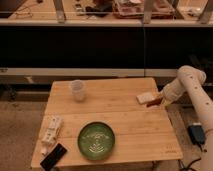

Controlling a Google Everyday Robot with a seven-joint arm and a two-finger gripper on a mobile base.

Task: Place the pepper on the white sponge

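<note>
The pepper (154,102), small and dark red, hangs just above the table's right side, held at the tip of my gripper (159,101), which is shut on it. The white sponge (145,97) lies flat on the wooden table (110,117) right beside the pepper, to its left and slightly behind. The pepper's near end overlaps the sponge's right edge in this view; I cannot tell whether they touch. My white arm (187,85) reaches in from the right edge.
A white cup (77,90) stands at the table's back left. A green plate (96,140) sits at the front middle. A long white strip (50,131) and a black device (53,156) lie at the front left. A blue-grey object (196,133) rests on the floor at right.
</note>
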